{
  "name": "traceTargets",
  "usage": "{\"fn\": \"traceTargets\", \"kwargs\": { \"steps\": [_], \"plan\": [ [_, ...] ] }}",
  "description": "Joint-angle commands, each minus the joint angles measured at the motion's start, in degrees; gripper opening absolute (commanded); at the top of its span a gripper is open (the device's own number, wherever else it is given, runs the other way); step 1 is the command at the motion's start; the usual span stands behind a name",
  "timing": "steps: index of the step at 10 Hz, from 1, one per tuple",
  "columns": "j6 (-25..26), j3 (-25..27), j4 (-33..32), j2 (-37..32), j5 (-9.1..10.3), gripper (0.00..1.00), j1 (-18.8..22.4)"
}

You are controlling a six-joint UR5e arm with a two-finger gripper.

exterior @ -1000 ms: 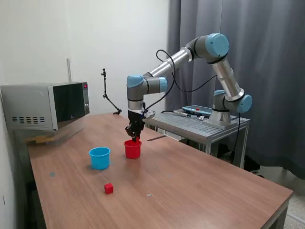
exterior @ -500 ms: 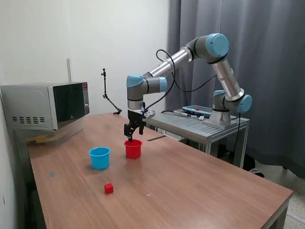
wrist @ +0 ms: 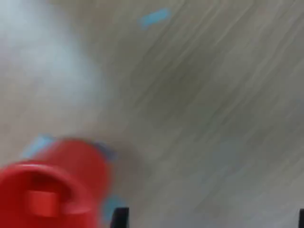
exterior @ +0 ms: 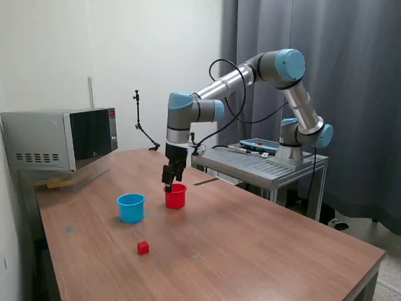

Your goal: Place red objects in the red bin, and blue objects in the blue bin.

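A wooden table (exterior: 250, 238) holds a small red cup (exterior: 175, 196), the landmark here. The robot's gripper (exterior: 168, 183) hangs just above the cup's rim, fingers spread and holding nothing. One red cube (wrist: 43, 202) lies inside the cup. A light blue cup (exterior: 131, 207) stands near it, toward the exterior view's left. Another red cube (exterior: 143, 248) lies nearer the camera.

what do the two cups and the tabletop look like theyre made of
Red cup and light blue cup: probably moulded plastic, going by the uniform saturated colour, thin rims and faint sheen.
Tabletop: wood or a wood-look laminate; brown grain streaks run along a smooth, semi-matte surface. The pictures cannot settle which.
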Motion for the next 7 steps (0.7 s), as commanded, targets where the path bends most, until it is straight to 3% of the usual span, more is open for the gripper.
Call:
{"fn": "traceTargets", "kwargs": {
  "steps": [1, 2, 3, 4, 7],
  "plan": [
    [-12.9, -7.94, 1.67, 5.23, 2.65, 1.0, 3.8],
    [-22.61, -8.92, 4.64, 6.29, 7.28, 1.0, 3.72],
    [-32.02, -9.28, 7.11, 6.39, 10.46, 1.0, 3.55],
    [-37.76, -10.16, 8.09, 6.56, 10.75, 1.0, 3.11],
    [-43.95, -17.96, 10.82, 11.12, 10.67, 1.0, 2.14]
  ]
}}
